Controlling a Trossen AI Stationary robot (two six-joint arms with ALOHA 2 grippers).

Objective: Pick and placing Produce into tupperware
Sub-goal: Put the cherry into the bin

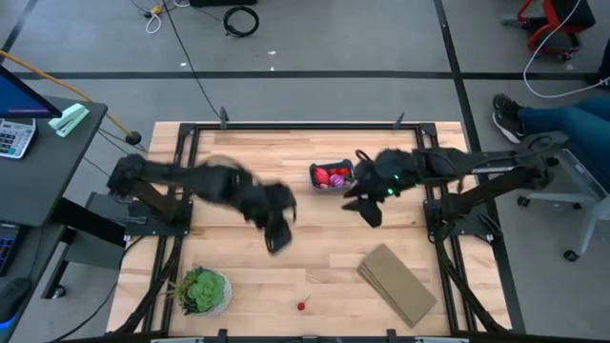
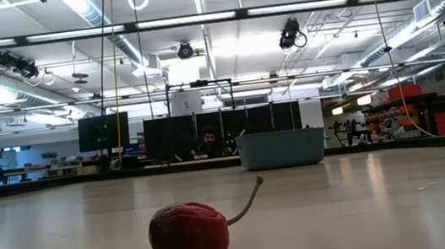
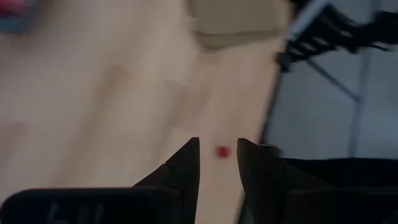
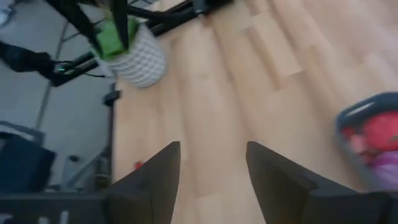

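1. Where the low view sits nearest the table edge lies a loose cherry point(image 2: 189, 234): red, wrinkled, matt skin, rounded, with a thin curved stem; it rests alone on bare wood near the front rim, between the plant and the tan block.
2. Potted plant point(image 1: 202, 291): green leafy crown in a ribbed white pot, at the front left corner.
3. Tan block point(image 1: 397, 283): flat, rectangular, lying at an angle at the front right, well apart from the cherry.
4. Left gripper point(image 1: 277, 232): dark, raised over the open middle of the table, fingers a little apart with nothing between them; the cherry shows through the gap in its wrist view.
5. Right gripper point(image 1: 370, 209): dark, just beside the tub, fingers point(image 4: 153, 177) partly open, holding nothing.
6. Tupperware point(image 1: 330, 176): teal-blue plastic tub, rounded corners, low walls, standing toward the far middle of the table; it holds red and pink produce point(image 1: 331, 177).
7. Table point(image 1: 315, 255): pale wooden planks, smooth, framed in black rails; broad bare wood lies around the cherry.
8. Room: grey floor with cables, a desk at left, a seated person's leg point(image 1: 553, 119) at right; ceiling strip lights and a person point(image 2: 208, 142) far behind the table.
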